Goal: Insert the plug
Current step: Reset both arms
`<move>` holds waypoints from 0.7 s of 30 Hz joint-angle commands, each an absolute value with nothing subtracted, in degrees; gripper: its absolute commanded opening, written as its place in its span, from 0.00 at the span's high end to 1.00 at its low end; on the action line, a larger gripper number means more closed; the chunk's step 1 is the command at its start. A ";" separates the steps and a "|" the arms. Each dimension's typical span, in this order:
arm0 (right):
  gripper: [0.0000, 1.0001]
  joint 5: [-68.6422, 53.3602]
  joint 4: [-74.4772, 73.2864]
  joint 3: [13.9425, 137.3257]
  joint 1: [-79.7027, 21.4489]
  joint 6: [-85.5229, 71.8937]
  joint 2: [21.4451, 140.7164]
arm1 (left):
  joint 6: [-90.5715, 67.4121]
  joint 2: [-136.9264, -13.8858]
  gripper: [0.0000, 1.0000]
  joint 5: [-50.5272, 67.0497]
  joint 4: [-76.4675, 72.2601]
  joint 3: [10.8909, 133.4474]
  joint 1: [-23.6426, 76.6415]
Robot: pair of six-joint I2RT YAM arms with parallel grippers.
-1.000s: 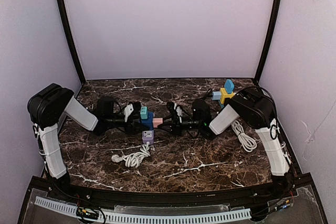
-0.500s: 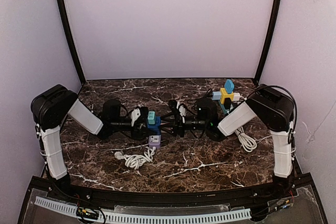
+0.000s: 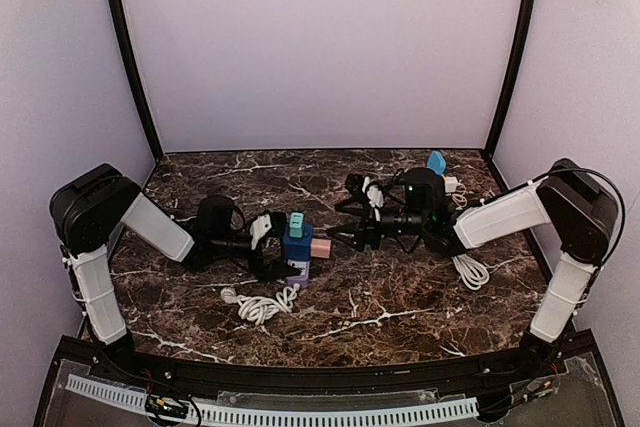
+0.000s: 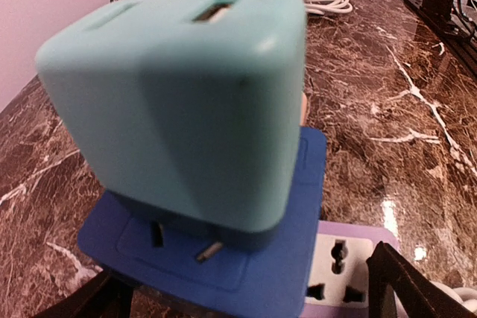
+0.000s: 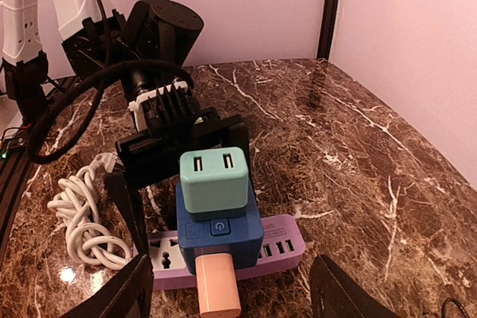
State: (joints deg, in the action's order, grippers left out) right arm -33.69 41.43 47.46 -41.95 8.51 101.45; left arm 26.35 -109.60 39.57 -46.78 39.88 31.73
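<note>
Sitting plugged into the right face of the blue adapter point(image 3: 296, 243), the pink plug point(image 3: 320, 246) is resting midway between the left and right edges of the table point(image 3: 400, 297), teal charger point(image 3: 296, 224) stacked on top, purple power strip point(image 5: 279, 247) below, left gripper point(image 3: 272, 250) gaping wide just left of the stack, right gripper point(image 3: 345, 227) hanging open just right, touching nothing.

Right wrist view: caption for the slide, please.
Teal charger atop the blue adapter, peach plug in its front, purple strip beneath; left gripper open behind.
</note>
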 commanded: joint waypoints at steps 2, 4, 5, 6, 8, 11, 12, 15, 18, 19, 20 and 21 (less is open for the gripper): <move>0.22 -30.02 37.37 47.75 -42.01 9.42 96.96 | 28.70 -102.09 0.01 36.79 -32.82 37.57 31.65; 0.14 -29.46 36.60 47.91 -41.89 8.48 95.82 | 28.92 -98.97 0.01 35.50 -29.61 37.11 31.26; 0.07 -28.80 35.67 48.40 -41.80 7.74 95.17 | 29.09 -96.64 0.01 34.54 -27.86 36.84 31.00; 0.02 -27.64 34.37 48.85 -41.64 7.09 94.44 | 29.62 -93.83 0.01 34.19 -25.73 36.17 30.60; 0.01 -24.63 31.72 49.92 -41.24 5.56 92.79 | 29.18 -89.19 0.01 32.89 -23.19 34.95 29.81; 0.01 -15.15 23.45 53.33 -39.61 1.36 90.63 | 23.59 -82.78 0.01 29.79 -21.85 33.92 28.37; 0.01 -11.91 20.03 54.75 -38.92 0.21 90.07 | 21.26 -79.56 0.01 28.70 -20.32 33.60 27.90; 0.01 -2.89 11.47 57.41 -36.60 -4.42 88.27 | 16.66 -72.56 0.01 23.54 -17.90 31.76 26.90; 0.01 1.79 6.91 56.37 -32.96 -9.42 84.29 | 11.84 -63.93 0.01 17.36 -16.47 28.43 25.56; 0.01 2.54 5.86 55.42 -31.21 -11.07 82.58 | 9.38 -62.29 0.01 16.15 -16.32 27.66 25.22; 0.02 3.48 4.97 54.00 -29.70 -12.45 80.64 | 8.20 -58.75 0.01 13.84 -15.95 26.10 24.48; 0.01 4.86 4.21 52.41 -28.07 -13.32 78.68 | 6.01 -56.97 0.01 12.46 -15.75 24.74 24.06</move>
State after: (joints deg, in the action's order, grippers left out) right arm -4.51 12.10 55.88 -32.93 -5.54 85.06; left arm 15.09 -63.61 21.10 -20.43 29.26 25.87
